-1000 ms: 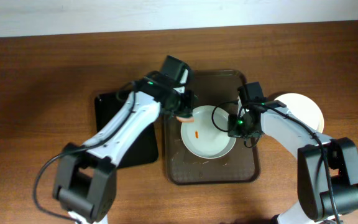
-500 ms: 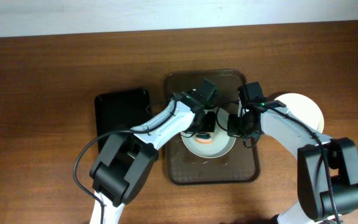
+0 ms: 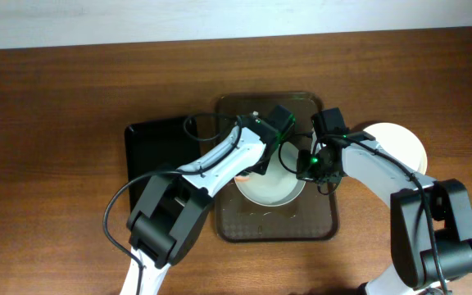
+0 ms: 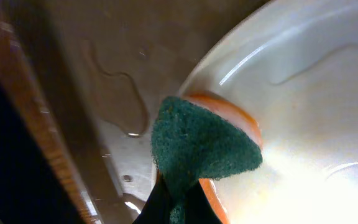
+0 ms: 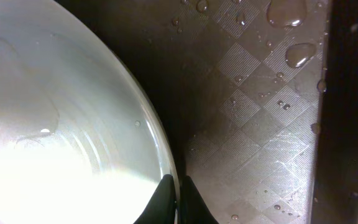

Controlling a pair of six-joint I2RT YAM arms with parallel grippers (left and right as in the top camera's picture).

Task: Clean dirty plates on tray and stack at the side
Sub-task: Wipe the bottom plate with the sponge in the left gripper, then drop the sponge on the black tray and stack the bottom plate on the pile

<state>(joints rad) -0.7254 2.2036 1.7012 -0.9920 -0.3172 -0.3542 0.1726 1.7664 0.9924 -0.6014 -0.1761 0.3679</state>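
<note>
Two plates are showing: one lying in the tray under both grippers, and one resting on the table (image 3: 56,123) out past the right arm. Furthest left, the black tray (image 3: 158,156) is lying behind the left arm, with nothing touching it. The left gripper (image 3: 252,166) is clenching a sponge (image 4: 197,146), its green scouring face leading and the orange layer behind. It is pressing the sponge onto the plate (image 3: 273,187) at the rim farthest from the right gripper. Wet floor of the tray (image 4: 104,62) is lying just beyond the sponge. Across the plate, the right gripper (image 5: 174,193) is pinching the opposite rim between closed fingers, apparently bracing it. Droplet-covered tray floor is spreading just ahead of its tips. Beyond its wrist, off the tray, the side plate (image 3: 400,143) is sitting on the table; whether more than one is stacked there I cannot tell.

Scrubbing looks to be the step in hand. No orange speck is showing on the bare part of the plate overhead, though the left arm is hiding some of it.

Next, the sponge needs lifting clear. Then the right gripper needs to raise the plate by its wet rim, holding firmly and carrying level, and set it squarely on the black tray.
</note>
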